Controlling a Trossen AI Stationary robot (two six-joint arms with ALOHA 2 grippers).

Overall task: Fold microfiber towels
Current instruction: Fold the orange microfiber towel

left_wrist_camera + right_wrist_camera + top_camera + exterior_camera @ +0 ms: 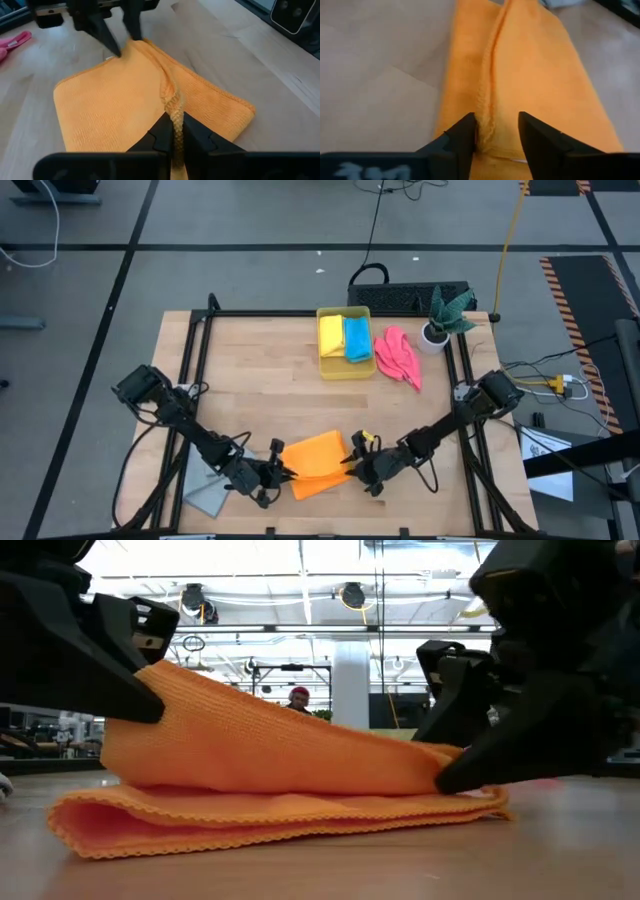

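An orange towel, folded over itself, lies on the wooden table near its front edge. My left gripper is at the towel's left end, shut on it. My right gripper is at the towel's right end, open, its fingers astride a raised ridge of the cloth. A yellow towel and a blue towel lie in the yellow bin. A pink towel lies crumpled beside the bin. A grey towel lies flat under my left arm. My left gripper pinches a bunched edge of the orange towel's upper layer between its two fingers, slanting down from the table's left. That end is raised; the layer slopes down to the right, and the lower part lies on the table. My right gripper has the ridge of cloth between its open fingers. One fingertip rests on the towel's upper layer at the right end, and one finger lies against the ridge. The fingers slant down from the table's right.
A potted plant stands at the far right corner. A black frame runs along the table's edges. Bare wood lies between the orange towel and the bin. A person shows in the room behind.
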